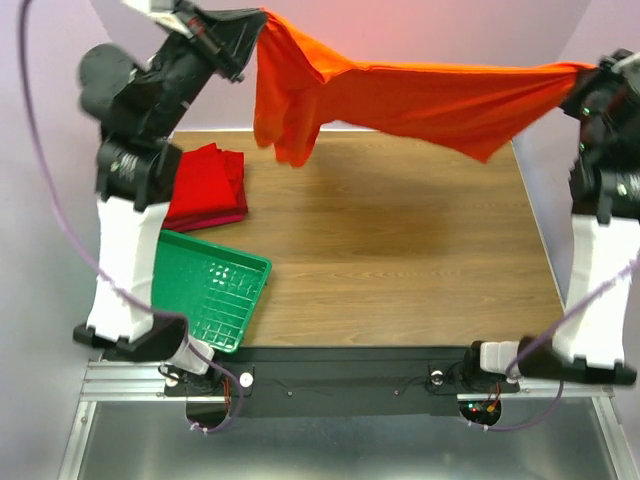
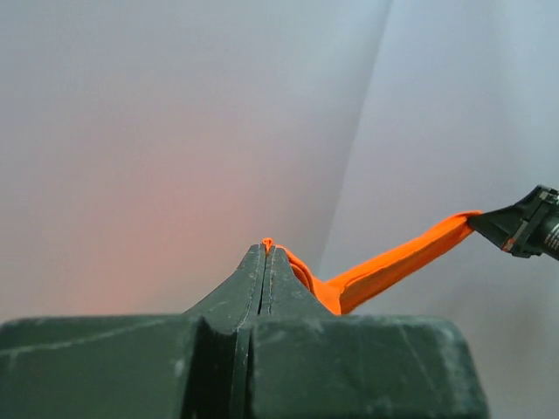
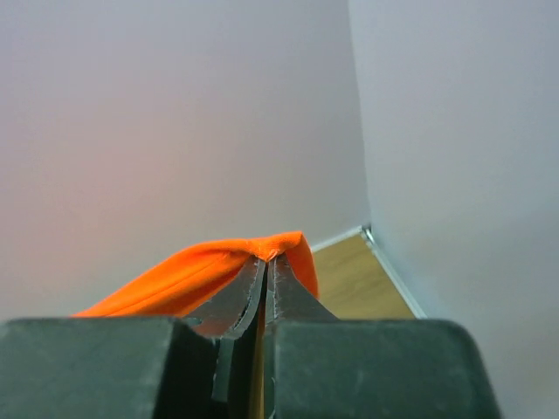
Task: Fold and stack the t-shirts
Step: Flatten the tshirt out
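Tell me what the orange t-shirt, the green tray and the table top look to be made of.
Orange t-shirt: soft matte cloth, likely knit cotton. It sags, drapes and creases in mid-air.
Green tray: moulded plastic, slightly glossy, with a rigid grid floor and a raised rim.
Table: wood-grain top, probably laminate, smooth with a low sheen. Streaked brown grain shows.

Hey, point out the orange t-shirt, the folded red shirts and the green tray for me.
orange t-shirt [image 1: 420, 95]: top view, middle of the stretched cloth.
folded red shirts [image 1: 212, 180]: top view, top of the pile.
green tray [image 1: 215, 285]: top view, its bare grid floor.
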You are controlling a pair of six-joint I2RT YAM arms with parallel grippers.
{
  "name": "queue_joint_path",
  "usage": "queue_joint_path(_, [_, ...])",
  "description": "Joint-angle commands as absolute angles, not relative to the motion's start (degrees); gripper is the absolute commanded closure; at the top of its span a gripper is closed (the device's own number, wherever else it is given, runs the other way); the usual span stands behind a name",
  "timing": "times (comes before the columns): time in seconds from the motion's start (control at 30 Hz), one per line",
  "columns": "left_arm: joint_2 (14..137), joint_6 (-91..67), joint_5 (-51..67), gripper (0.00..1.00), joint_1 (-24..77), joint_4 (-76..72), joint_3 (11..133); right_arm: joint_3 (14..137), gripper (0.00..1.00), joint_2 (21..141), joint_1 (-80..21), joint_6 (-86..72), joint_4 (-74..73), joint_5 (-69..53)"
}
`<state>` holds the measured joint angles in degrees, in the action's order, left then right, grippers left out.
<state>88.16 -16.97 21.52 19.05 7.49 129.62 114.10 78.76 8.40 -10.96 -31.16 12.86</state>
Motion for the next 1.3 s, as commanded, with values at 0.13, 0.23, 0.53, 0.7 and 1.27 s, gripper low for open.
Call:
queue_joint_path(0.13, [74.5, -17.8, 24.4, 1.0, 19.4, 10.2, 123.7, 107.9, 1.0, 61.6, 5.3, -10.6, -28.0, 18.4])
queue_joint_path(0.23, [72.3, -19.4, 24.9, 1.0, 19.4, 12.7, 124.7, 108.7, 1.0, 59.2, 3.8, -9.5, -28.0, 20.8])
queue_joint_path(0.53, [79.0, -22.9, 31.5, 1.0, 19.4, 12.6, 124.5, 105.4, 1.0, 61.5, 3.3, -9.9, -28.1, 23.7])
queue_joint_path(0.7, [90.6, -20.4, 31.7, 1.0, 19.4, 12.7, 125.2, 98.6, 1.0, 68.6, 3.3, -9.7, -26.6, 26.1])
queue_joint_path(1.27, [132.1, -21.8, 16.0, 0.01, 18.5, -1.0, 140.7, 107.0, 0.09, 112.1, 3.8, -10.8, -14.5, 19.2])
